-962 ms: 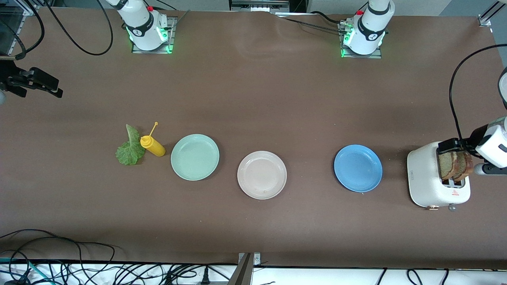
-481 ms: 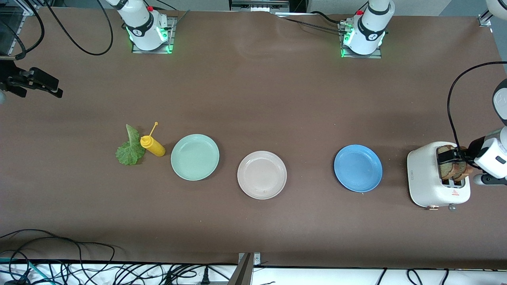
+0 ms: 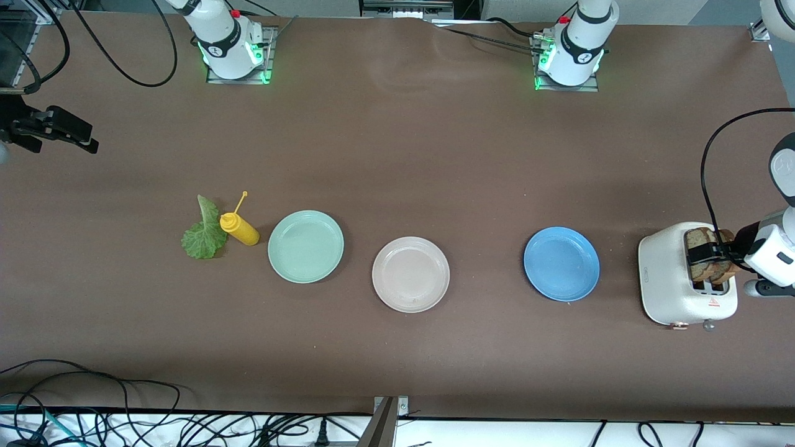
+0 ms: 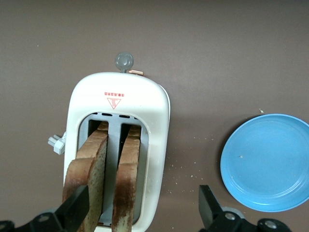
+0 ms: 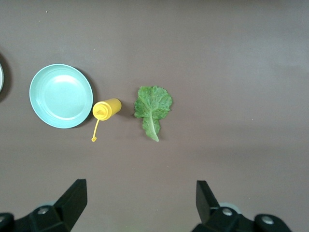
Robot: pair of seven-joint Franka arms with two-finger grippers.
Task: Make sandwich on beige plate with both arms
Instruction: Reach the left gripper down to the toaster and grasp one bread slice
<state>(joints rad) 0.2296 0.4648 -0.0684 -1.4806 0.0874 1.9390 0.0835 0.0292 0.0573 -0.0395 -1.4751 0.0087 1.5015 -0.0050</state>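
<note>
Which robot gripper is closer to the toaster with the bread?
The left gripper: it hangs right over the toaster, open around the bread slices. The right gripper waits open, high above the lettuce leaf.

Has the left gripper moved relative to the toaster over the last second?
Yes. The left gripper has dropped closer onto the toaster, around its bread slices.

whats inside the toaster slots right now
Two brown bread slices stand upright, one in each slot of the white toaster. Their lower parts are hidden inside. The open left gripper is over them.
</note>
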